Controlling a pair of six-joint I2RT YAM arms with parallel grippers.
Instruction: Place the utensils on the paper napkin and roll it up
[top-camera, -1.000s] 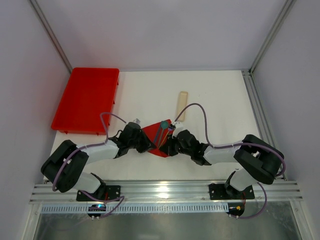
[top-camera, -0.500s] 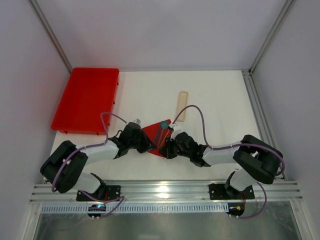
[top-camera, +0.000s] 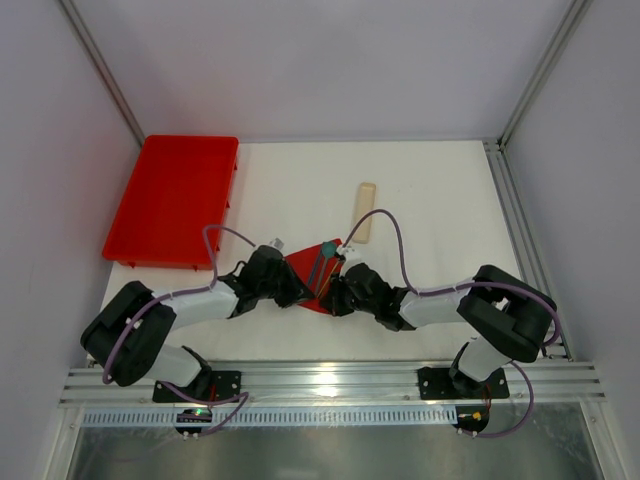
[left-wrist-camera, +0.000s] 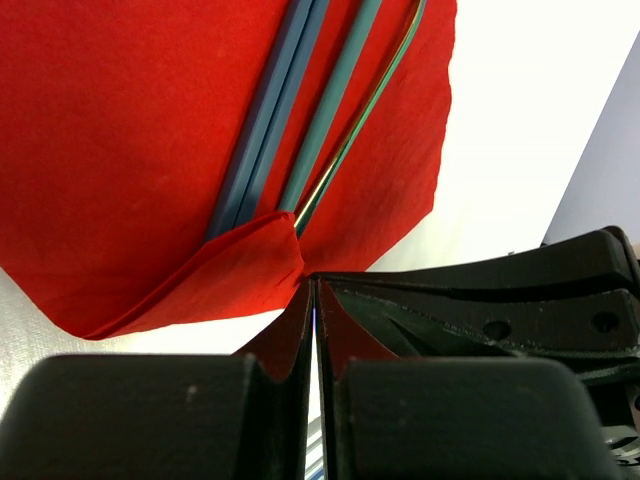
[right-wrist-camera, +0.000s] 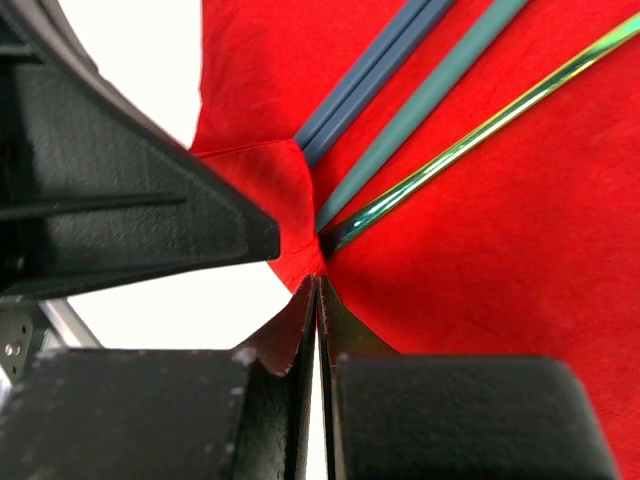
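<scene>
right gripper (right-wrist-camera: 317, 288) fingers (right-wrist-camera: 350, 338) together, apparently pinching paper napkin (right-wrist-camera: 500, 300) beside utensils (right-wrist-camera: 425, 103)

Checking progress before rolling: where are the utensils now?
In the top view the utensils lie on the paper napkin at the near centre of the table, between the left arm's fingers and the right arm's fingers.

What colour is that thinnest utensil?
Thinnest utensil on the napkin is iridescent green-gold; best in right wrist view.
</scene>
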